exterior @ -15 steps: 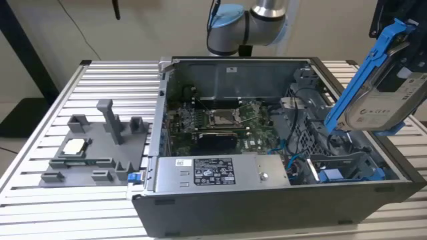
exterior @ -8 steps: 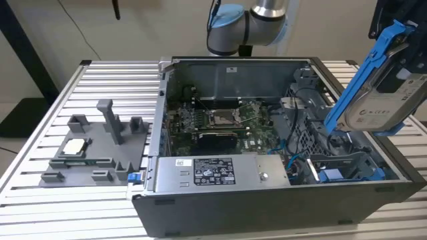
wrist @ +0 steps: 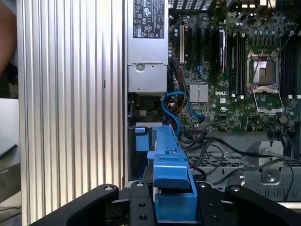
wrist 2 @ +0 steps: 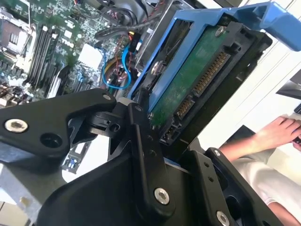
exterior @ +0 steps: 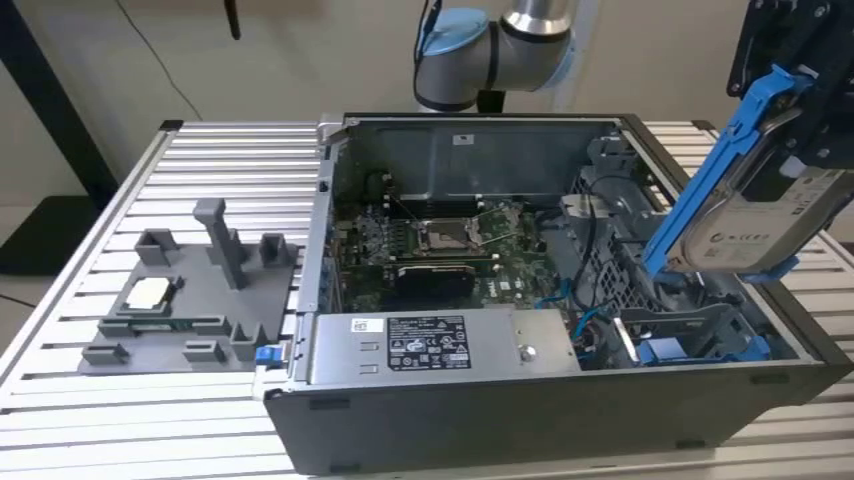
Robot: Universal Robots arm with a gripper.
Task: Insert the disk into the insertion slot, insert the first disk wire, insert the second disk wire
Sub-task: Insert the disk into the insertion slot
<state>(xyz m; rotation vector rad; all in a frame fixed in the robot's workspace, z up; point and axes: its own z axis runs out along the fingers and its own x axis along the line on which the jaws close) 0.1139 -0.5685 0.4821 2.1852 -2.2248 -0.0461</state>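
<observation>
- In the exterior view, the black claw (exterior: 801, 130) of the arm is closed on the disk (exterior: 750, 215), a flat silver-grey hard drive with a white label, clipped in a bright blue plastic carrier frame.
- The disk hangs tilted in the air over the exterior view's right end of the open dark grey computer case (exterior: 534, 425).
- Below the disk and apart from it is the insertion slot (exterior: 687, 322), a grey rectangular drive bay with thin walls; the disk is not yet in it.
- The case stands on a ribbed aluminium tabletop (exterior: 200, 150), beside a grey plastic fixture tray (exterior: 187, 300).
- In the second wrist view, the black fingers (wrist 2: 141, 146) clamp the disk on two sides; its green circuit board (wrist 2: 188, 89) is turned to the camera.
- A person's hand (wrist 2: 277, 132) shows beyond the disk.
- In the first wrist view, the blue frame sits between the claw's fingers, above thin blue cables (wrist: 181, 106) and the green motherboard (wrist: 235, 99).
- The dark bay beside the grey labelled power-supply box (wrist: 147, 47) is probably the slot, but this is hard to tell.
</observation>
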